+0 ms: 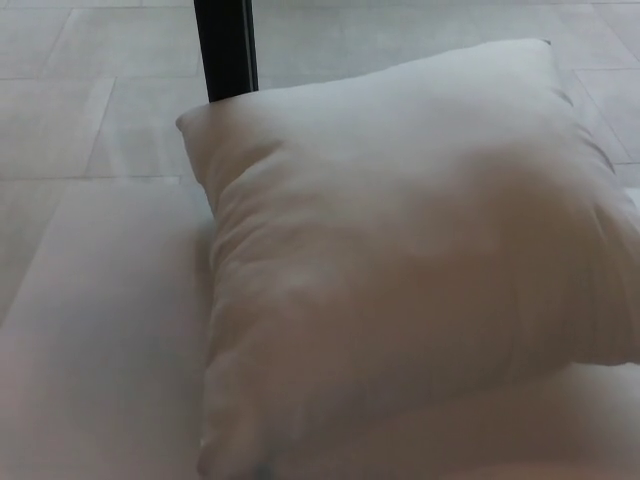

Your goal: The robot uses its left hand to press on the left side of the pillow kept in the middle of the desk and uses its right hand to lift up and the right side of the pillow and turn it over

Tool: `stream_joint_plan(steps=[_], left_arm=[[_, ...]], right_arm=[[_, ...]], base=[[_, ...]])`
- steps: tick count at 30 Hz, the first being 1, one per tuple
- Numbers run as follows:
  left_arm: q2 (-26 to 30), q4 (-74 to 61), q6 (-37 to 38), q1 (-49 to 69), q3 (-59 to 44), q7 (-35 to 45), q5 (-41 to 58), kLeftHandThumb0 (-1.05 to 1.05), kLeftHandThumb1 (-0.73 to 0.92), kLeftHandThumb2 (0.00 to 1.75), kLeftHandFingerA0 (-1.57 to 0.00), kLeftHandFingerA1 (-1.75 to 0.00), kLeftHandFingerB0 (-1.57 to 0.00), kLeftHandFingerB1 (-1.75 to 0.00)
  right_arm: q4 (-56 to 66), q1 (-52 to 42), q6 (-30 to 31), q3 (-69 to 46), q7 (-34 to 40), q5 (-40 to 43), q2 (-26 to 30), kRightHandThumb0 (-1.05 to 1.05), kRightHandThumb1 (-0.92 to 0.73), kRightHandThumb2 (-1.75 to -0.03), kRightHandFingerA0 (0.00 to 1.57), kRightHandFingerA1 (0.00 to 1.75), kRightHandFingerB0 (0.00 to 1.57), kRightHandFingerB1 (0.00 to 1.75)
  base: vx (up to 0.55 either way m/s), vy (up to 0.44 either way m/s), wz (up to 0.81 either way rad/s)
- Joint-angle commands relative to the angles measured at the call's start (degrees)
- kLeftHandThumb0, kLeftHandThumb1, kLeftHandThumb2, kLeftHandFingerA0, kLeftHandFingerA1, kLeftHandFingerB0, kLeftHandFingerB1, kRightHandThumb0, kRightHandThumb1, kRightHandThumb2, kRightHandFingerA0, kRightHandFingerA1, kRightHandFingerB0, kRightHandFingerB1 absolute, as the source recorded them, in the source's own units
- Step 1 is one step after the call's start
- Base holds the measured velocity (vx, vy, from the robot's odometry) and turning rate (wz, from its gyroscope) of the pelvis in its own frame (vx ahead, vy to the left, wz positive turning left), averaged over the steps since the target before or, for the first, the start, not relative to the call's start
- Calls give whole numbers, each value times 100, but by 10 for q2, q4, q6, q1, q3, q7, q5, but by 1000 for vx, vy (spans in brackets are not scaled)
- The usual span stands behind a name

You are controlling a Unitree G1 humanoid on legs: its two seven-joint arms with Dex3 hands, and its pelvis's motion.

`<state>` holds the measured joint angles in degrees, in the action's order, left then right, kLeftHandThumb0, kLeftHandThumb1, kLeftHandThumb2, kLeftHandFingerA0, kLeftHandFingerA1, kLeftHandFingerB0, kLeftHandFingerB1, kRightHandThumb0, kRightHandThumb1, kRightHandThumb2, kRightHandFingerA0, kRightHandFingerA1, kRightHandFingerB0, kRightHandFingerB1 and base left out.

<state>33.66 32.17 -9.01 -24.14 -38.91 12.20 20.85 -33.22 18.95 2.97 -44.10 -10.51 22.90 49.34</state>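
Pillow (400, 270) is big, white and puffy, and it fills most of the head view. It lies on a pale desk (90, 340), a bit to the right of the middle, and its right side runs off the edge of the picture. Soft folds run down its left side. One corner points up and left, and another points to the top right. Just behind the up-left corner stands a black post (226, 48). Past the desk is a floor (60, 90) of light tiles. The robot's left hand and right hand do not show, so I cannot tell if they are open or closed.
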Motion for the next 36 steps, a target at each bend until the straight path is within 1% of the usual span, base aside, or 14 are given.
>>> stream_joint_plan(steps=[1, 14, 15, 18, 20, 23, 24, 25, 27, 28, 30, 33, 35, 36], left_arm=[[-36, -395, -352, -28, 87, -108, 173, -102, 92, 84, -7, -48, 0, -22], [-104, -433, -412, 39, 218, -67, 115, -94, 84, 125, -8, -51, 0, -11], [-104, -434, -418, 40, 232, -66, 104, -92, 80, 123, -20, -56, 0, -14], [-103, -442, -436, 38, 268, -66, 79, -94, 81, 124, -10, -53, 0, -13], [-121, -435, -435, 31, 306, -63, 62, -98, 92, 75, -11, -48, -3, -23], [-133, -434, -448, 25, 331, -68, 52, -95, 76, 120, -6, -52, -11, -18], [-136, -437, -457, 26, 329, -73, 54, -94, 75, 118, -3, -51, -12, -17], [-156, -440, -480, 20, 337, -95, 49, -93, 75, 114, -38, -77, -4, -22], [-166, -441, -490, 19, 339, -105, 47, -90, 74, 113, -31, -71, -3, -24], [-177, -436, -495, 16, 343, -111, 45, -89, 92, 72, -20, -64, -2, -21], [-191, -426, -510, 10, 355, -121, 35, -89, 76, 116, -25, -63, 0, -22], [-194, -412, -517, 7, 378, -121, 17, -89, 92, 71, -22, -53, -2, -19], [-210, -410, -533, 3, 382, -133, 15, -91, 76, 117, -20, -60, 0, -16], [-213, -409, -527, 6, 392, -133, 9, -95, 78, 119, -6, -54, 0, -13]], right_arm=[[204, 111, 230, 155, -30, 89, -53, -103, -72, -117, 15, 49, 7, 21], [210, 104, 287, 282, -46, 6, -91, -103, -74, -120, 17, 49, 7, 27], [203, 106, 286, 287, -43, -1, -96, -105, -92, -80, 26, 43, 8, 24], [191, 113, 295, 296, -32, -6, -106, -105, -92, -79, 25, 41, 7, 24], [177, 112, 281, 315, -42, -18, -117, -105, -76, -124, 20, 51, 7, 17], [172, 113, 287, 326, -42, -18, -126, -104, -72, -119, 19, 51, 7, 23], [175, 110, 286, 330, -41, -19, -129, -105, -92, -77, 24, 42, 8, 24], [178, 108, 288, 343, -42, -24, -133, -100, -74, -119, 18, 50, 9, 25], [180, 108, 293, 350, -40, -25, -135, -100, -74, -120, 17, 49, 9, 25], [183, 108, 298, 356, -35, -26, -140, -100, -76, -119, 22, 51, 7, 28], [183, 106, 301, 367, -35, -28, -148, -98, -75, -118, 18, 50, 5, 27], [171, 112, 298, 380, -34, -33, -160, -105, -92, -77, 27, 42, 7, 23], [163, 119, 302, 391, -25, -38, -172, -105, -92, -73, 30, 42, 10, 23], [156, 123, 305, 396, -22, -40, -180, -105, -76, -120, 27, 53, 7, 28]], base=[[0, 0, 0], [0, 0, 0], [0, 0, 0], [0, 0, 0], [0, 0, 0], [0, 0, 0], [0, 0, 0], [0, 0, 0], [0, 0, 0], [0, 0, 0], [0, 0, 0], [0, 0, 0], [0, 0, 0], [0, 0, 0]])
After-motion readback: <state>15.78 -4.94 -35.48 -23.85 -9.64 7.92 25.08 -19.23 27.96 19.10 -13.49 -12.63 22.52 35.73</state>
